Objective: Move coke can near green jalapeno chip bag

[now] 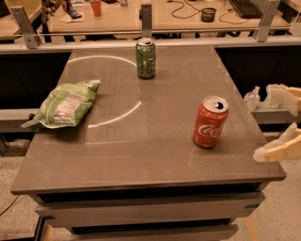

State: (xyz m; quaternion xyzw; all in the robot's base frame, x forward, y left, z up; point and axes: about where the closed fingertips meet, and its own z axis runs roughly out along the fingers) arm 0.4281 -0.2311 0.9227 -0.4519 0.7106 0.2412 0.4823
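I see a green can (146, 58) upright at the table's (141, 155) far edge, a red cup (96, 7) on the desk behind; the gripper (262, 122) hangs spread off the table's right side.

Your gripper (263, 123) is hovering, fingers apart, just right of the coke can (210, 122); bare tabletop (150, 146) is stretching left of it to the chip bag (66, 104).

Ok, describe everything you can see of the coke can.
The red-orange aluminium coke can, with white script lettering, stands upright on the right side of the grey table top, towards the front right corner. Its silver top shows a dark opening. It looks undented, and nothing touches it but the table. The cream two-finger gripper hangs just off the table's right edge, beside the can and apart from it, with its fingers spread.
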